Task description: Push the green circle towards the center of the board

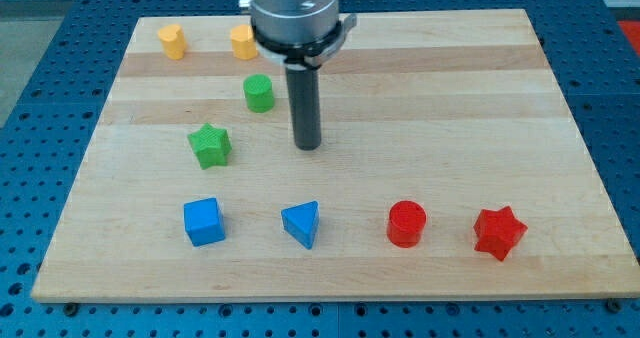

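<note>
The green circle [259, 93] is a short green cylinder on the wooden board [450, 98], left of centre and toward the view's top. My tip [307, 146] is on the board to the right of and a little below the green circle, a short gap away, not touching it. A green star [210, 145] lies below and left of the circle.
Two yellow blocks [173, 40] [243, 41] sit near the board's top left, the right one partly behind the arm. Along the bottom stand a blue cube [204, 221], a blue triangle [302, 223], a red circle [407, 223] and a red star [499, 232].
</note>
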